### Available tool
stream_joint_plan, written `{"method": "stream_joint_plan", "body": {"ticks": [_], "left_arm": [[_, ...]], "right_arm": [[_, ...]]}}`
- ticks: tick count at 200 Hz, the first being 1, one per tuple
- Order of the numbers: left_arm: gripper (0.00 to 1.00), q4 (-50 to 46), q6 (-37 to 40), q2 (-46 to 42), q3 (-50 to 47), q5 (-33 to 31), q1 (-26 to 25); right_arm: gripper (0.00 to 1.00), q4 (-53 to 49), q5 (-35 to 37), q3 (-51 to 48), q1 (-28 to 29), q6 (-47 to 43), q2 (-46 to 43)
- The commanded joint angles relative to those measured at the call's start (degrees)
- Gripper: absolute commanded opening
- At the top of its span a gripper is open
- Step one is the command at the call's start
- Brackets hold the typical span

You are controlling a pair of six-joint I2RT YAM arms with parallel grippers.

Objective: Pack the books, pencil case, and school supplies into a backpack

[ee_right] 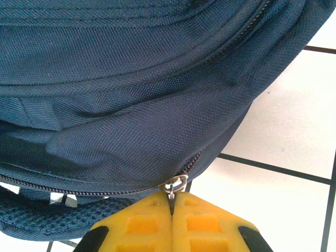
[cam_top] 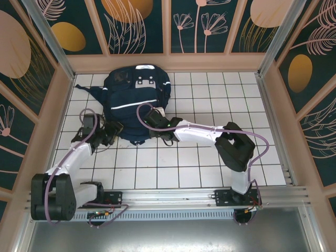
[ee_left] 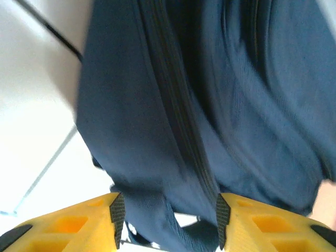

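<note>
Toward the back-left of the white tiled table (cam_top: 210,157), the navy backpack (cam_top: 134,100) lies flat, its near edge facing the two arms. At that edge the right gripper (ee_right: 172,202) is pinched closed on the small metal zipper pull (ee_right: 176,185), with its yellow fingers (ee_right: 142,223) pressed together. Just to the left, the left gripper (ee_left: 170,212) has its jaws partly apart, and blue backpack fabric with a zipper line lies between the pads (ee_left: 117,212).
</note>
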Motion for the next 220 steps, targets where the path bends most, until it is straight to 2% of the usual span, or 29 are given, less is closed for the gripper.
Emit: {"method": "stream_joint_plan", "body": {"ticks": [1, 66, 126, 141, 164, 220], "left_arm": [[0.51, 6.3, -8.2, -1.1, -1.1, 1.2, -4.9], [0.48, 12.0, -14.8, 8.9, 5.2, -5.2, -19.0], [0.48, 11.3, -15.3, 17.3, 8.4, -11.0, -20.2], [0.36, 10.8, -15.0, 18.4, 8.6, -12.7, -20.2], [0.00, 9.4, -15.0, 18.8, 8.7, -15.1, -20.2], [0.00, 4.2, -14.1, 13.0, 5.9, -19.3, -17.6]], "right_arm": [[0.00, -0.9, -0.6, 1.8, 0.4, -1.2, 0.2], [0.00, -0.6, -0.1, 2.2, 1.5, -0.6, 0.8], [0.00, -0.9, 0.3, 3.3, 2.4, -0.2, 1.2], [0.00, -1.0, 0.4, 3.3, 2.4, -0.1, 1.3], [0.00, -1.4, 1.1, 3.2, 2.4, -0.1, 1.2], [0.00, -1.5, 2.3, -0.1, 0.3, 0.4, -1.0]]}}
